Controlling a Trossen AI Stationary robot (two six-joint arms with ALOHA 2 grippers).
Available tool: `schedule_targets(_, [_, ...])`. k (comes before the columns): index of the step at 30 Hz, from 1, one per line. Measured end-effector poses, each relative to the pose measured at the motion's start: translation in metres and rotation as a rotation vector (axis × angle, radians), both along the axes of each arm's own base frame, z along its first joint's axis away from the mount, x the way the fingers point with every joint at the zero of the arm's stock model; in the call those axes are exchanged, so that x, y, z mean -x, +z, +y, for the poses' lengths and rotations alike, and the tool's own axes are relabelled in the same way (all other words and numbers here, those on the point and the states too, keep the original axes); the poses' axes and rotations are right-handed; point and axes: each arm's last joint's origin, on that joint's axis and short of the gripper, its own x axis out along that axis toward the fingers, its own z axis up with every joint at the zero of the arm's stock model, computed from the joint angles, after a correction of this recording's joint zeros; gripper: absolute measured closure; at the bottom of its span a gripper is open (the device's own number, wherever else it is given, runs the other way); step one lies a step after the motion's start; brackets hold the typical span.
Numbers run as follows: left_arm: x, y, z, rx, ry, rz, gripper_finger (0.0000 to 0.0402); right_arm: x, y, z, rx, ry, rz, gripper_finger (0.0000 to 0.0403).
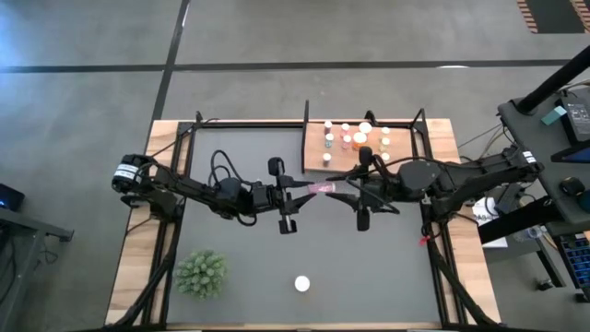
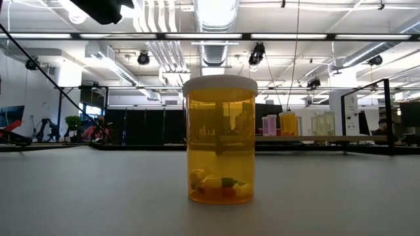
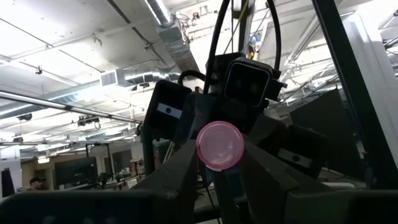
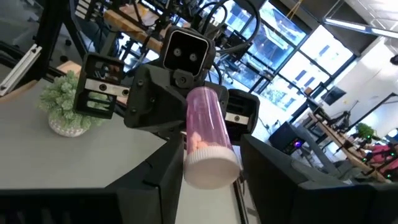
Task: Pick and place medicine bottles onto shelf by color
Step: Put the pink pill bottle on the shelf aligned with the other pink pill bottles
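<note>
The pink bottle is lying level between both arms, long axis nine-to-three: left pincer is clamping its base, right pincer is closing round the cap end.

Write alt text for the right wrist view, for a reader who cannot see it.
A pink bottle with a white cap is held between the right gripper in the foreground and the left gripper facing it, its capped end toward the camera and small pills visible inside. Behind, a spiky green plant sits on the grey mat, with bright windows beyond.
</note>
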Motion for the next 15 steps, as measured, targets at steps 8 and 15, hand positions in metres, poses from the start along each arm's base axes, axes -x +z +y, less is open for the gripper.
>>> schedule_targets(8, [0.0003,0.0005,0.0000,0.001,0.000,-0.006,0.0307,-0.0001,-0.0019,0.0000,-0.004,-0.002,0.016,0.0258])
schedule_targets(15, [0.0001,0.0003,0.0000,0.000,-0.001,-0.003,0.0307,-0.0001,-0.0019,0.0000,-0.003,-0.002,0.016,0.0281])
